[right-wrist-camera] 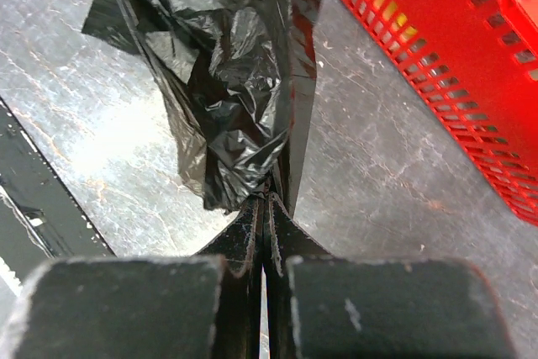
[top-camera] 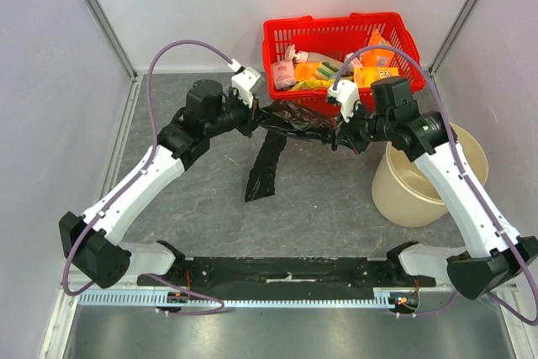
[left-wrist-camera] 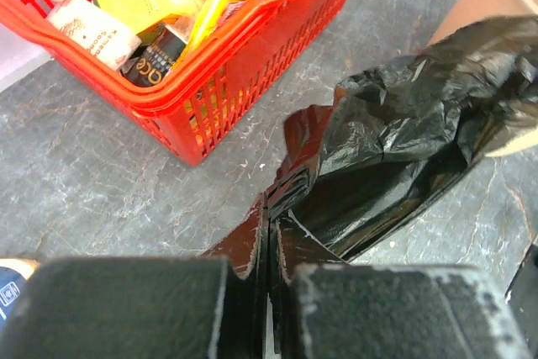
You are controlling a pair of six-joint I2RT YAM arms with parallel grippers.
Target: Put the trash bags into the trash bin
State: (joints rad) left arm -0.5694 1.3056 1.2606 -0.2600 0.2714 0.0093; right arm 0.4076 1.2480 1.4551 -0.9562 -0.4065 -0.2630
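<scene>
**From above:** your left gripper (top-camera: 252, 117) and right gripper (top-camera: 345, 136) hold a crumpled black plastic trash bag (top-camera: 298, 119) stretched between them over the grey stone-patterned table (top-camera: 336, 208). A black strip trails down onto the surface. The round beige plastic trash bin (top-camera: 403, 195) stands right of the bag, apart from it. A red lattice shopping basket (top-camera: 332, 31) of packaged goods sits behind.

**Left wrist:** your fingers (left-wrist-camera: 134, 308) are clamped on the bag's edge.

**Right wrist:** both pads are pinched tight on black film.

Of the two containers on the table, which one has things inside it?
The red mesh basket at the back, full of packaged goods; the round beige bin shows nothing inside.
</scene>
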